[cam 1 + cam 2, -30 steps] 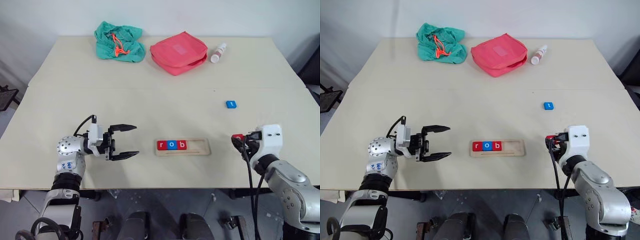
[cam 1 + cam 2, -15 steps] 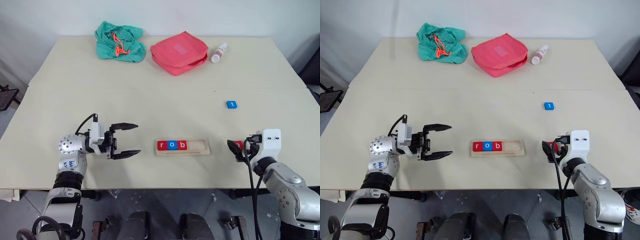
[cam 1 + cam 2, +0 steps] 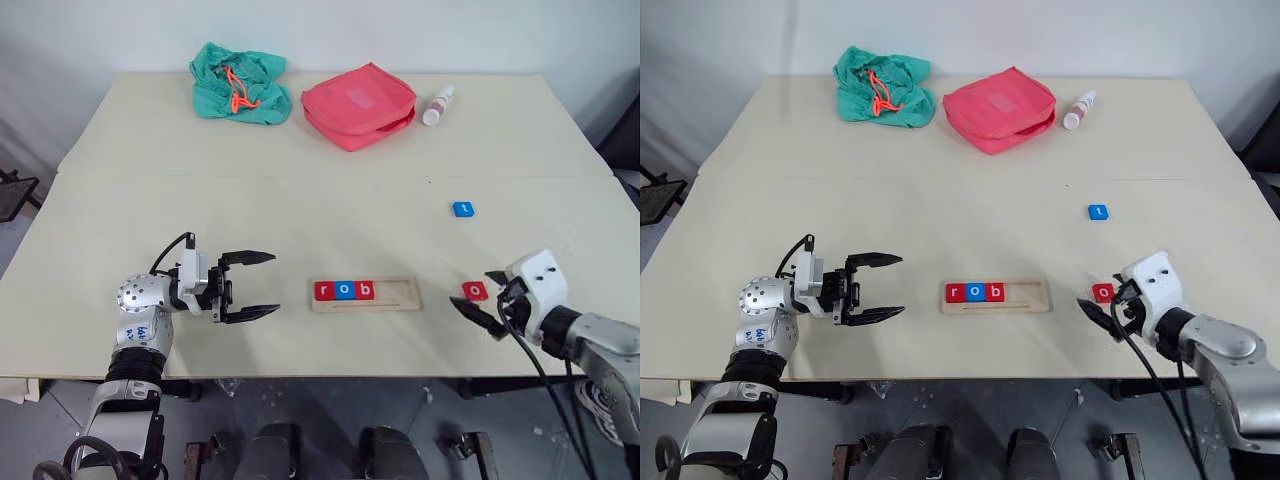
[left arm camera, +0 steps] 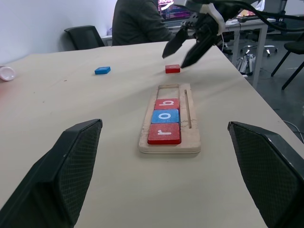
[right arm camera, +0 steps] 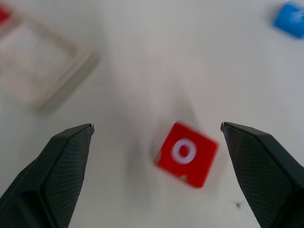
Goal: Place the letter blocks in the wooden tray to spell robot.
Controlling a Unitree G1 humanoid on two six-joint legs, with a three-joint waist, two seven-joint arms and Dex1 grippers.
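Three tiles [image 3: 345, 290] read "r o b", loose red "o" [image 3: 476, 291]

The two head cameras look forward and down over the whole tabletop [image 3: 300, 200] from above its near edge, a slightly offset pair sharing the same scene. The left wrist camera sits low, facing along the wooden tray [image 4: 169, 121] towards the right hand [image 4: 188, 46] (a person sits beyond). The right wrist camera looks down from close at the red o block [image 5: 186, 154], which both head views share.
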